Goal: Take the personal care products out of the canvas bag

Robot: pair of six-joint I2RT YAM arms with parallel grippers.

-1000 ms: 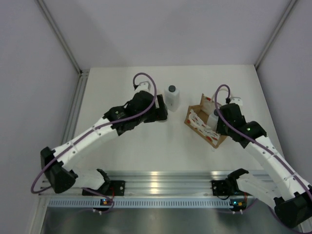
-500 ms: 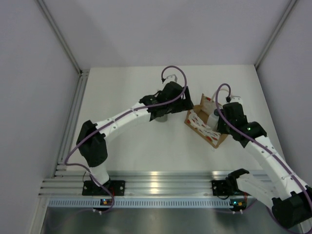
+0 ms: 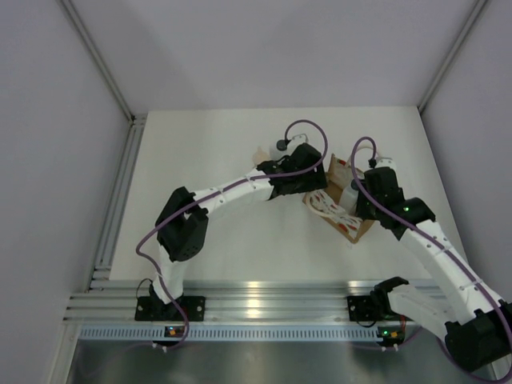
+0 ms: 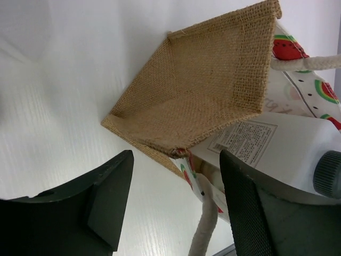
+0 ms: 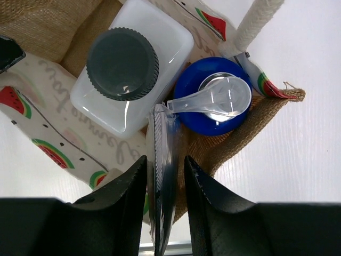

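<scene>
Grey panel walls (image 3: 80, 120) close in a white tabletop (image 3: 200, 144). From the left, the left arm (image 3: 224, 190) reaches across toward the middle, passing in front of a white plastic bottle with a dark screw cap (image 3: 282, 147) that stands on the table outside the bag; a small beige shape (image 3: 258, 153) just left of that bottle is too small to identify. The left gripper (image 4: 177, 154) is spread wide with a rope handle between its fingers (image 4: 106, 202), close by the left side of the boxy tan burlap bag with cream rope handles and a watermelon print (image 3: 330, 210), which sits right of centre. Inside it, the right wrist view shows a second white bottle with a dark ribbed cap (image 5: 128, 69) touching a round blue lid (image 5: 200, 117) topped by a clear plastic scoop (image 5: 221, 95). The right gripper (image 5: 165, 181) has its fingers drawn close on either side of a thin clear-plastic strip (image 5: 162, 160) at the bag's edge, not yet pinching it. By my reading, at least one product is out and at least two are left to lift.
</scene>
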